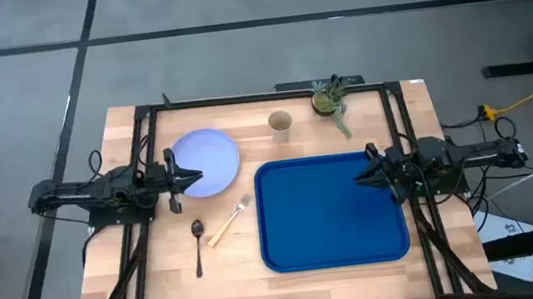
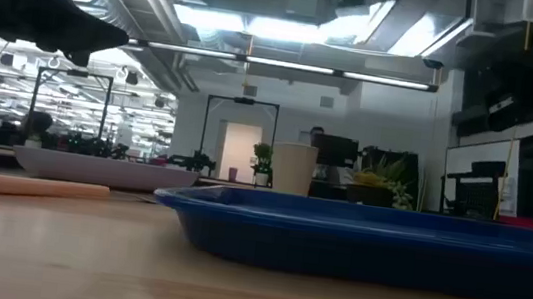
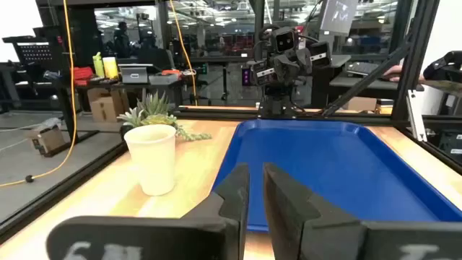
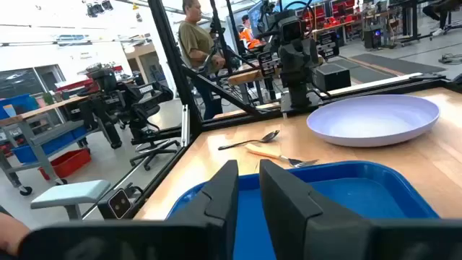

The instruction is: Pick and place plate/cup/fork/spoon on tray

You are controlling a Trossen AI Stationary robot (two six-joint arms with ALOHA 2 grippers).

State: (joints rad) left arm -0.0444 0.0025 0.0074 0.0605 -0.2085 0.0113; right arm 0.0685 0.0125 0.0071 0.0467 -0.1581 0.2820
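Blue tray point(image 1: 332, 212) sat bare. Lavender plate point(image 1: 208, 161), tan cup point(image 1: 280, 122), fork point(image 1: 227, 221), dark spoon point(image 1: 198, 244) all lay outside it on table point(image 1: 161, 282). Left gripper point(image 1: 187, 175) hovered over plate edge, fingers nearly closed, empty; right gripper point(image 1: 367, 172) likewise over tray. Risk: thin plate rim slipping from pinch.

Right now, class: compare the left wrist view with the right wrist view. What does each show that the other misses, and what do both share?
Only the left wrist view shows the cup and the potted plant behind it. Only the right wrist view shows the plate, the spoon and the fork, all lying on the table outside the tray. Both show the blue tray, holding nothing, and the opposite arm across it.
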